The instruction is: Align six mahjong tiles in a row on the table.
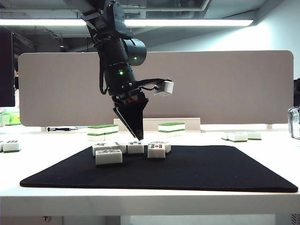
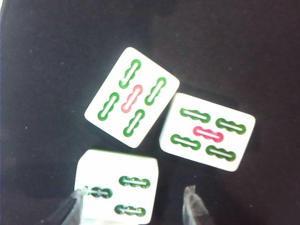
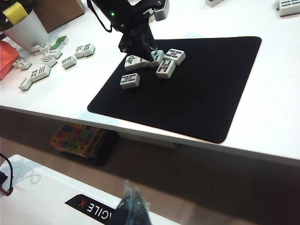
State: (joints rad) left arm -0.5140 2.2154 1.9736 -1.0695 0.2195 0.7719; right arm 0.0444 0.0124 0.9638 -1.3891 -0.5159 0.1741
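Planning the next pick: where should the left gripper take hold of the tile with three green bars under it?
Probably from straight above, across the two opposite sides of the three-bar tile. It lies face up on the mat, and the left gripper, fingers apart, already straddles it.

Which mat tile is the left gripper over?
The white three-bamboo mahjong tile between the left gripper fingers; the two five-bamboo tiles lie beyond.

Exterior camera sits low at the desk (image 1: 262,140) edge, facing the divider (image 1: 225,89). Left wrist camera stares straight down, close over the tiles (image 2: 132,96). Right wrist camera looks from afar; all share the black mat (image 3: 206,89).
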